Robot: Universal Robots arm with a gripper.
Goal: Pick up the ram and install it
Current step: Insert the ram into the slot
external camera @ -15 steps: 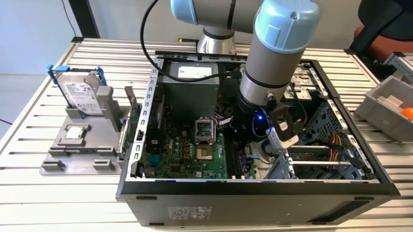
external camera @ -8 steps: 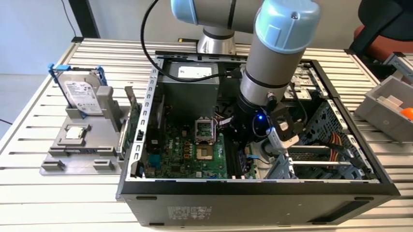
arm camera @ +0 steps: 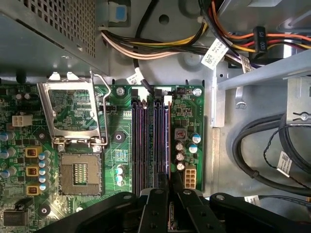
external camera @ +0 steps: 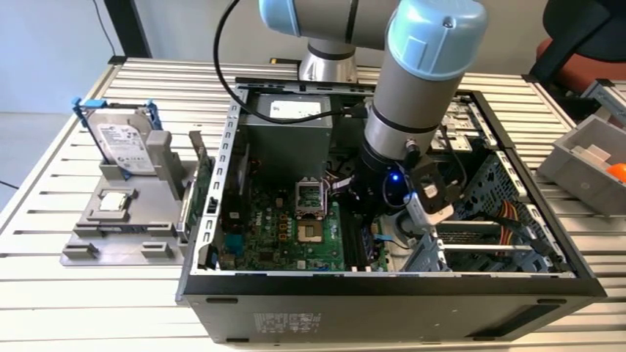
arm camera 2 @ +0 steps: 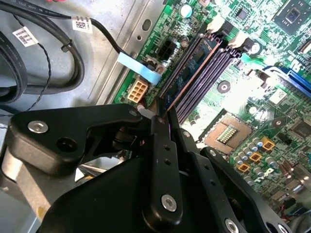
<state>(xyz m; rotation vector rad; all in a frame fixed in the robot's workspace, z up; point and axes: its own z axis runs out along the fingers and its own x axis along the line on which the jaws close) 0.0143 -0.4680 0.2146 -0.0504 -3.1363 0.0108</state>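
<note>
Exterior view, left to right: one hard drive (external camera: 125,143) upright in its holder, one open case (external camera: 391,282), one arm reaching in. One ram (arm camera 2: 194,68) seated edge-down in the motherboard's (arm camera: 189,104) outermost slot, long axis along the slots, gripper (arm camera 2: 163,119) clamped near its middle.

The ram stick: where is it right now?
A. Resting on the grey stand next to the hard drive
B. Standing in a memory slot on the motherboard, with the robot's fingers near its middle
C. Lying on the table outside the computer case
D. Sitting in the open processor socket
B: in the second wrist view the ram stands in the motherboard's outermost memory slot, the gripper near its middle.
</note>
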